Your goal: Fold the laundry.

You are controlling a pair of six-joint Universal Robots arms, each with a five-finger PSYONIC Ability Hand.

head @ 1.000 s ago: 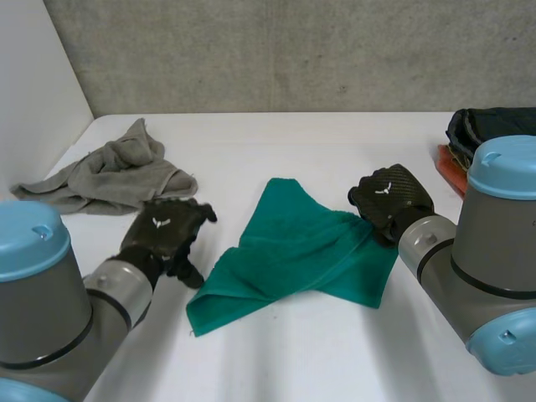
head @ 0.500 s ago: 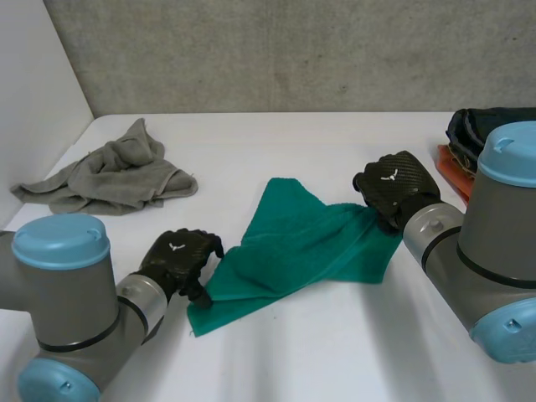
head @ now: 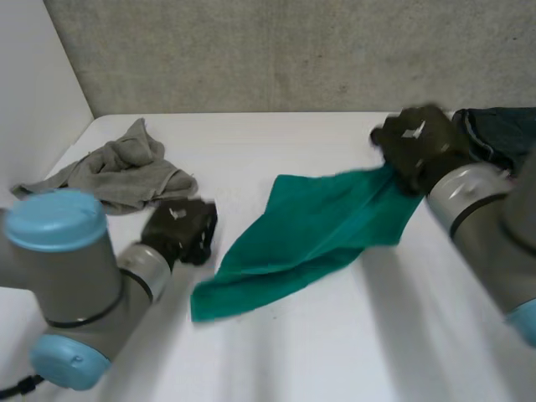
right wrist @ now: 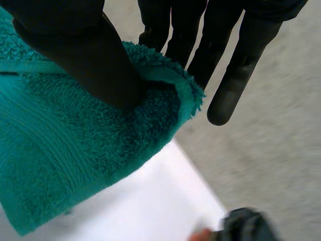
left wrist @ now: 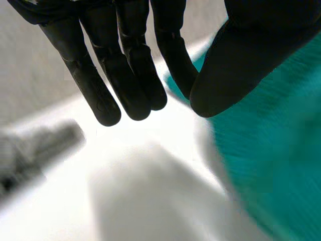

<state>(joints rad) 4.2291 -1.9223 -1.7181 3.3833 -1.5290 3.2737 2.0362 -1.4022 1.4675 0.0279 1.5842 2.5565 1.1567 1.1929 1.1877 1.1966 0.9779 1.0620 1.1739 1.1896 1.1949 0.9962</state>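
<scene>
On the white table (head: 352,352) the green towel (head: 310,226) is lying, one corner raised where the right hand (head: 419,146) is pinching it; beside its opposite edge the left hand (head: 180,230) is hovering, fingers (left wrist: 135,75) relaxed and empty. Soft and limp, it is likely needing corner grips.

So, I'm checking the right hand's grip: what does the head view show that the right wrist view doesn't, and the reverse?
Head view: the left hand, nearly closed, beside the green towel, and a grey cloth beyond it. Right wrist view: the right hand pinching the towel's corner between thumb and fingers. Both: that towel and that hand.
</scene>
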